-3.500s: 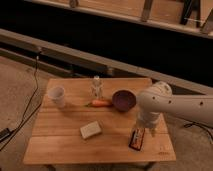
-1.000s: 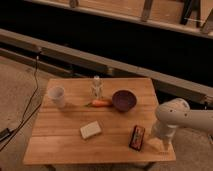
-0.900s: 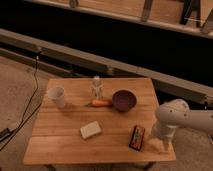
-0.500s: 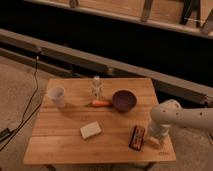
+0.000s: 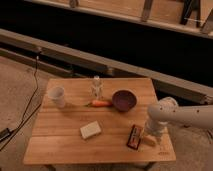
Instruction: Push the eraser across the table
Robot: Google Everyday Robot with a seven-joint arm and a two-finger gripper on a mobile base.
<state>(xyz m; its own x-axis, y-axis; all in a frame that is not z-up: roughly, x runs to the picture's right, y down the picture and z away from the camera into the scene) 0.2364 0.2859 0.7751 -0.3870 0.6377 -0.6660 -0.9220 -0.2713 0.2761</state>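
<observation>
Setting: dim workroom with a concrete floor and long dark beams running behind. All places below are given from the eraser.

1. Table (image 5: pixel 65 142): light wood planks, carrying every item listed.
2. Eraser (image 5: pixel 134 136): flat black block with a reddish stripe, lying at the table's near right corner with its long side running front to back. It sits close to the near edge, so most of the open wood lies to its left. That suggests a push leftward.
3. Gripper (image 5: pixel 150 141): just right of the eraser, low over the tabletop, on the end of a white arm (image 5: pixel 180 115) that reaches in from the right. It is partly open, not clenched, and contact with the eraser cannot be confirmed. Its place on the outer flank suits a sideways shove rather than a lift.
4. Sponge (image 5: pixel 90 130): pale block to the left of the eraser, roughly in line with a leftward push and likely to be struck.
5. Bowl (image 5: pixel 124 100): dark purple, behind the eraser.
6. Carrot (image 5: pixel 100 103): behind and left, beside the bowl.
7. Small bottle (image 5: pixel 97 87): upright, farther behind and left.
8. Cup (image 5: pixel 57 96): white, far left and behind, well apart.
</observation>
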